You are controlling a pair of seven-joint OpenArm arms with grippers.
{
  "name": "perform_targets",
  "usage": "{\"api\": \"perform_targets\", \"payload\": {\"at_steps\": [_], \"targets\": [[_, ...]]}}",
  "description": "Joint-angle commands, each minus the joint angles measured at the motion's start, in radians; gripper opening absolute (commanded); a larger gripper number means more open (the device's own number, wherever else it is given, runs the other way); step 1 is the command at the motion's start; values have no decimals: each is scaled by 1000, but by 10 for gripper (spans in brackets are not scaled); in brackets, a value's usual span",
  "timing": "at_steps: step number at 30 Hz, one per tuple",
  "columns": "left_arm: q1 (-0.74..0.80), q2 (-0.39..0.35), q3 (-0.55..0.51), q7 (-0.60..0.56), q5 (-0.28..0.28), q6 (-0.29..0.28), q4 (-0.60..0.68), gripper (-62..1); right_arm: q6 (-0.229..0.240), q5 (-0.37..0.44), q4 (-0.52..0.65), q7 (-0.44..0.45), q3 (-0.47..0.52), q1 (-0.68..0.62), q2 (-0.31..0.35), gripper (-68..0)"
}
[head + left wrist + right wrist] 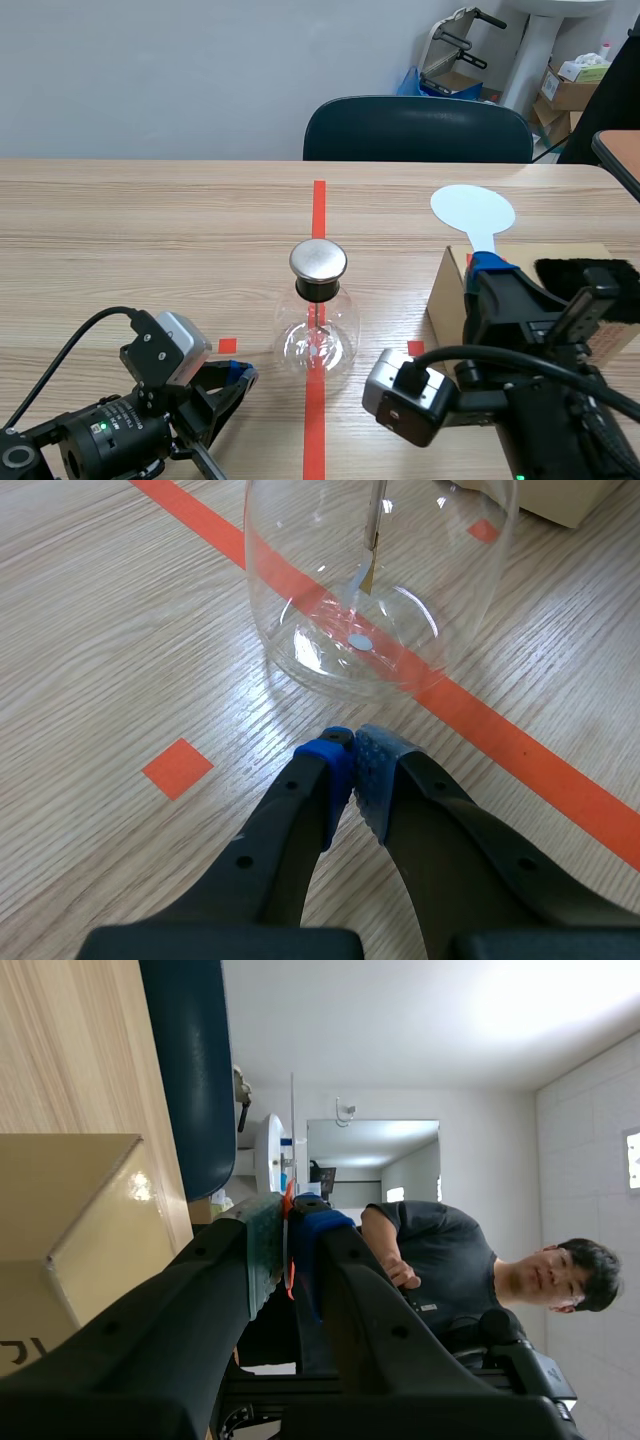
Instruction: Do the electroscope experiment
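- Glass flask, centre of the frame: looks fragile, slippery; touch only its metal cap.
- Right gripper clenched on the light, stiff paddle, right of centre.
- Left gripper closed, empty.

The left arm lies low at 7 o'clock, the left claw aimed toward 2 o'clock with pads pressed together; the right arm at 5 o'clock holds the right claw upright, clamped on a white paddle
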Motion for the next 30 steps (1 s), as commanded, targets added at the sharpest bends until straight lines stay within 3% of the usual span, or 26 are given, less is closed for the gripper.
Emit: {"api": "perform_targets", "payload": {"at_steps": [1,6,9,12,15,20,23,30], "targets": [[-8,5,-3,-18,-3,-6,17,-573,-15,5,44,14,30,-34,5,-660],[-2,5,-3,-19,-3,-5,23,-500,-130,57,48,151,112,-103,5,-658],[6,-18,-3,-22,-8,-3,46,-405,-130,94,47,219,161,-131,2,-658],[38,-84,-3,-97,-11,-7,114,-316,-130,147,42,276,199,-135,-1,-658],[84,-164,-3,-159,-43,-8,214,-307,-130,194,23,330,225,-130,-1,-658],[159,-294,-2,-158,-71,-11,377,-304,-130,222,-63,390,259,-91,-4,-658],[208,-364,0,-193,-76,-21,460,-234,-130,230,-123,396,266,-47,-3,-658],[251,-392,19,-201,-89,-40,537,-205,-130,232,-226,417,266,19,-4,-658]]}}
